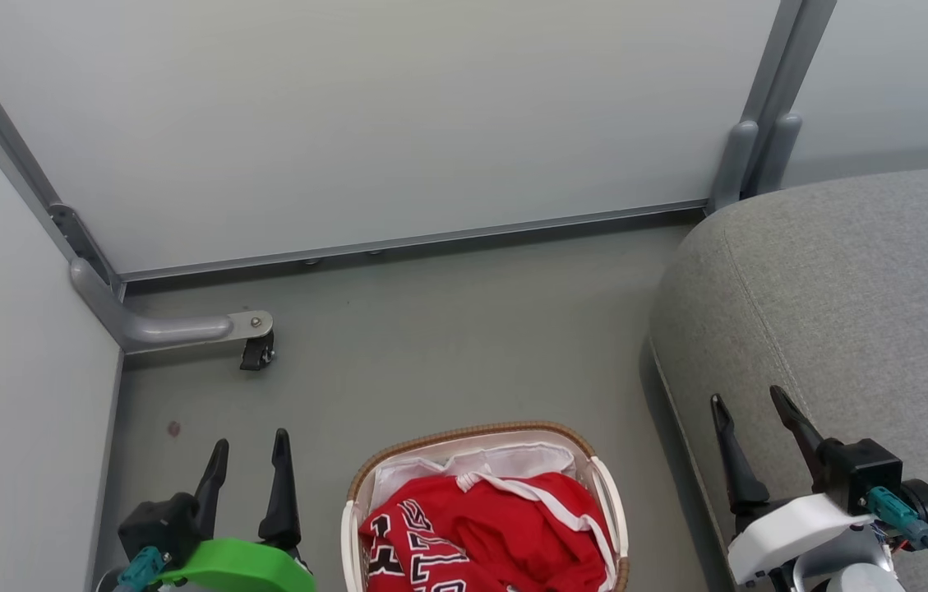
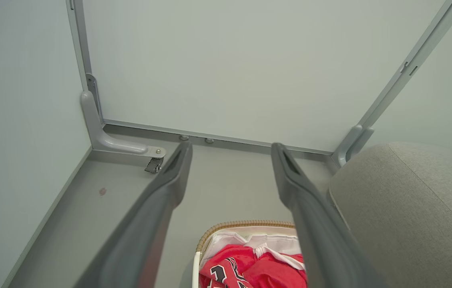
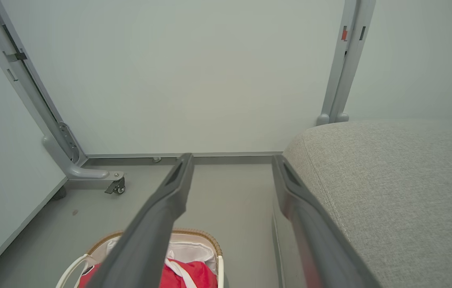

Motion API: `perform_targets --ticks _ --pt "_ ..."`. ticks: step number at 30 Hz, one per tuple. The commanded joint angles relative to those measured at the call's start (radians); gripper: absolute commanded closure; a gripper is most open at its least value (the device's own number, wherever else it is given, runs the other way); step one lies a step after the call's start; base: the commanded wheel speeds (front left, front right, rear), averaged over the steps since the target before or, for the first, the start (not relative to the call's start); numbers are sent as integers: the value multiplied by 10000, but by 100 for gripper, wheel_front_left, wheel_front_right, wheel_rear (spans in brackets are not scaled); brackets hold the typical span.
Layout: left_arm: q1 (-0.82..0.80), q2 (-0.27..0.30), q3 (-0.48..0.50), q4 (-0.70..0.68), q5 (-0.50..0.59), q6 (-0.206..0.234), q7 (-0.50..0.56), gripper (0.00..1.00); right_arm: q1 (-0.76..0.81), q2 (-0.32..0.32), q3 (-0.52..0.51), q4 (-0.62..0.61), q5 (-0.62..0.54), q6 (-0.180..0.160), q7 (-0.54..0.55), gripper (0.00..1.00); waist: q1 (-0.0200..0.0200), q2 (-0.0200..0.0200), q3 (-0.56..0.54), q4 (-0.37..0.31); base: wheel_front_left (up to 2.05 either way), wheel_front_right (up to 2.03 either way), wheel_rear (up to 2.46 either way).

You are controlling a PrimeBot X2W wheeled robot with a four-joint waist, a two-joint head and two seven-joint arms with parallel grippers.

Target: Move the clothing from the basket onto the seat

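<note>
1. Red clothing (image 1: 488,534) lies heaped inside the basket (image 1: 472,433), on top of the white liner (image 1: 431,473). A jersey (image 1: 402,538) with black-and-white lettering sits toward the robot's left, and a plainer piece (image 1: 542,514) with white trim lies beside it.
2. Grey woven seat (image 1: 858,288) stands to the right of the basket, with a strip of floor (image 1: 431,345) between them. The part of the cushion in view carries no garment.
3. Left gripper (image 1: 251,440) hovers over the floor left of the basket, its 2 fingers spread apart and holding nothing.
4. Right gripper (image 1: 746,396) hangs over the seat's near edge, its fingers likewise apart and empty.
5. Judged from this, 0 of the 2 garments have reached the seat. The task looks to be at its start, with both pick-ups and both placements left.
</note>
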State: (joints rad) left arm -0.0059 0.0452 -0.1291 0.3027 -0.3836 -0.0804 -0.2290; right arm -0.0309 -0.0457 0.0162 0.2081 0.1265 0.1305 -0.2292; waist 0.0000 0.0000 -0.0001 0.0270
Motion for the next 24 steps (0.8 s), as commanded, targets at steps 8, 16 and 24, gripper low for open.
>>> perform_targets --ticks 8,16,24 --pt "129 79 -52 122 605 4 -208 0 135 -65 75 -71 -784 4 -215 0 0 0 30 6 0 0 0" --pt "137 83 -126 231 1011 19 -357 0 158 -72 139 -58 -1362 4 -361 0 0 0 47 32 0 0 0" --pt "147 83 -61 293 941 30 -373 0 151 -72 79 -94 -1304 4 -377 0 0 0 44 36 0 0 0"
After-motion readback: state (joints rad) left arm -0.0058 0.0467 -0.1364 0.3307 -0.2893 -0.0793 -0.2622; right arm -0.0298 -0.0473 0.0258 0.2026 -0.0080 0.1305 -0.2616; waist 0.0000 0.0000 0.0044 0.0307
